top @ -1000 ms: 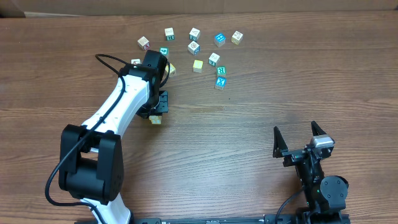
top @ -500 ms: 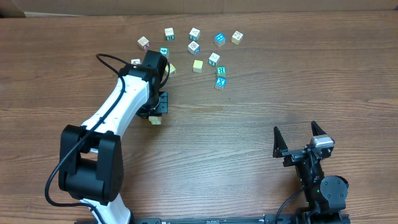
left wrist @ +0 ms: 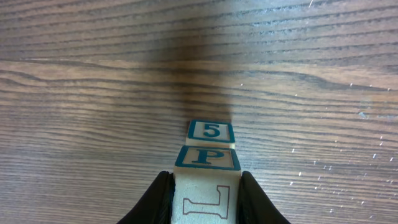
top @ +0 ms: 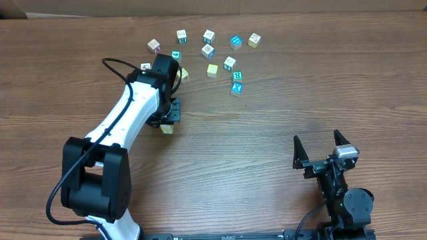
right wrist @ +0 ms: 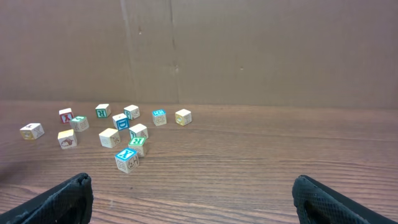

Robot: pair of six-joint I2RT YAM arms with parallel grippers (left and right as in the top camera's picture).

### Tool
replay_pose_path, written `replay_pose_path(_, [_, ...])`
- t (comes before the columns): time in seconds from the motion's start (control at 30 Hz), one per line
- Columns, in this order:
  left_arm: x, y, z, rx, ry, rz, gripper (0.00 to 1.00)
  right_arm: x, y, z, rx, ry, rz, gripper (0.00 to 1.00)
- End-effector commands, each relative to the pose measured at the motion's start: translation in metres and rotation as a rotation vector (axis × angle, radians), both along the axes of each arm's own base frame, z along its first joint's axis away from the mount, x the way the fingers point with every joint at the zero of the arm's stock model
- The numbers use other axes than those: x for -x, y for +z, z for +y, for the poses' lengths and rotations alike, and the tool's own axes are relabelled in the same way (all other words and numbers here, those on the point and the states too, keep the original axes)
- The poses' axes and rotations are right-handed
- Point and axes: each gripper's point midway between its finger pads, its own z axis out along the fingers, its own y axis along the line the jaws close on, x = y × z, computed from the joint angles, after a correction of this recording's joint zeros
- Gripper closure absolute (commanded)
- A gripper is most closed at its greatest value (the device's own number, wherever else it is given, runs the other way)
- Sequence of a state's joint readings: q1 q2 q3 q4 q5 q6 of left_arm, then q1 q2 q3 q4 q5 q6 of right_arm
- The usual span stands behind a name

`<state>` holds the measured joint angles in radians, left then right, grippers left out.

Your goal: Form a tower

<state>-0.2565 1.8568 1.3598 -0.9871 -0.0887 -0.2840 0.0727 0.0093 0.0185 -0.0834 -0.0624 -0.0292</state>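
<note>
The left gripper is closed on a pale cream wooden cube. A brown letter L is seen on the face toward the wrist camera and a teal-framed P on the next face. The cube is pressed between the two black fingers. Just beyond it a second small cube with a teal-framed 5 is seen, touching it in the wrist view; whether one rests on the other cannot be told. The tower, a narrow stack of small wooden letter cubes with a teal top face, is placed at the left middle of the brown wooden table. It is found at the near side of the group of loose letter cubes, right by the left gripper. The right gripper is held wide open by the near right corner, with nothing between its fingers
</note>
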Motion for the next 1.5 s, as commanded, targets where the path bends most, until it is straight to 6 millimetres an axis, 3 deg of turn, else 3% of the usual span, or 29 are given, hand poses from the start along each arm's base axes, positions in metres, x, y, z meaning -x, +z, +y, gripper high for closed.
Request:
replay_pose_path(0.0, [0.002, 0.008, -0.004, 0.015, -0.028, -0.021, 0.82, 0.000, -0.003, 0.000, 0.002, -0.003, 0.001, 0.00])
replay_pose_path(0.5, [0.007, 0.001, -0.001, 0.003, -0.026, -0.005, 0.78, 0.000, -0.003, 0.000, 0.002, -0.003, 0.001, 0.00])
replay_pose_path(0.8, [0.007, 0.001, -0.002, 0.003, -0.027, -0.005, 0.67, 0.000, -0.003, 0.000, 0.002, -0.003, 0.001, 0.00])
replay_pose_path(1.03, [0.011, -0.002, -0.001, 0.001, -0.026, 0.008, 0.49, 0.000, -0.003, 0.000, 0.002, -0.003, 0.001, 0.00])
replay_pose_path(1.13, [0.015, -0.007, 0.000, -0.002, -0.026, 0.020, 0.51, 0.000, -0.003, 0.000, 0.002, -0.003, 0.001, 0.00])
replay_pose_path(1.3, [0.016, -0.012, 0.001, -0.001, -0.026, 0.016, 0.62, 0.000, -0.003, 0.000, 0.002, -0.003, 0.001, 0.00])
replay_pose_path(1.47, [0.014, -0.012, 0.000, 0.001, -0.027, 0.006, 0.65, 0.000, -0.003, 0.000, 0.002, -0.003, 0.001, 0.00])
